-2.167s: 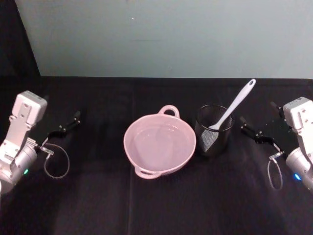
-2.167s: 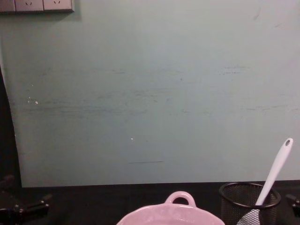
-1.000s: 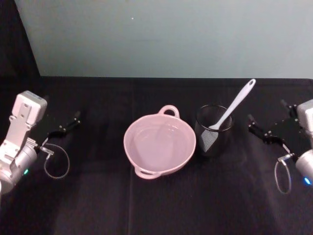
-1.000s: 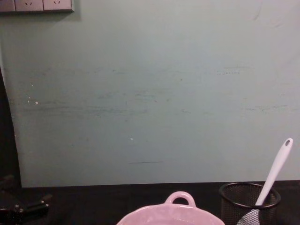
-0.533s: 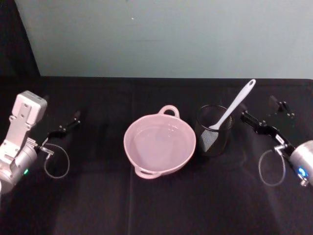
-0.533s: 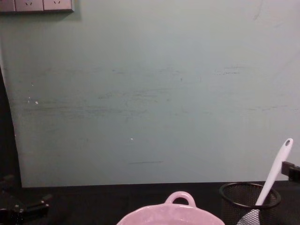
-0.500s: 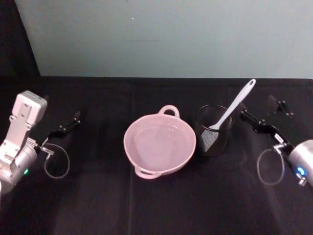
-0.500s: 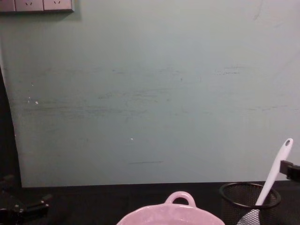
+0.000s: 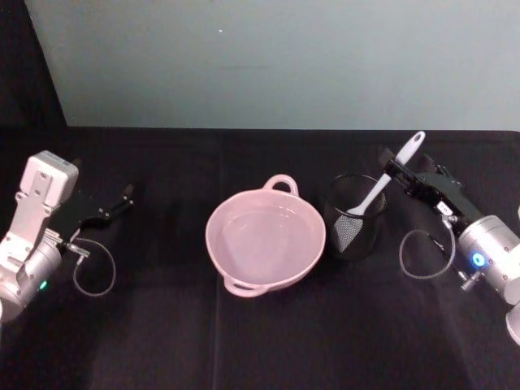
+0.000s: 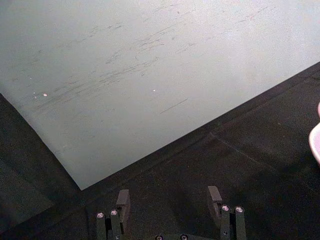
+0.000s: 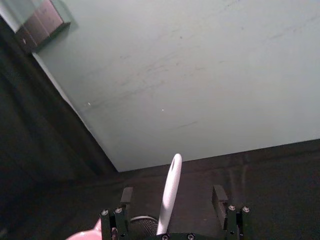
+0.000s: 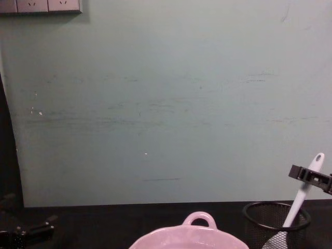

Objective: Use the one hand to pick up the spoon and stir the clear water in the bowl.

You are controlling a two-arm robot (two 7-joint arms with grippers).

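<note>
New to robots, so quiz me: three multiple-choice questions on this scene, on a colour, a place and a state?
1. The bowl is: A pale pink, B blue, C black.
2. The spoon is: A in the bowl, B standing in the black mesh cup, C lying flat.
3. The right gripper is: A shut on the spoon, B lifting the bowl, C open astride the handle.
Answers: A, its rim is pink; B, its head shows through the mesh; C, gaps show beside the handle. The left gripper sits parked at left.
</note>
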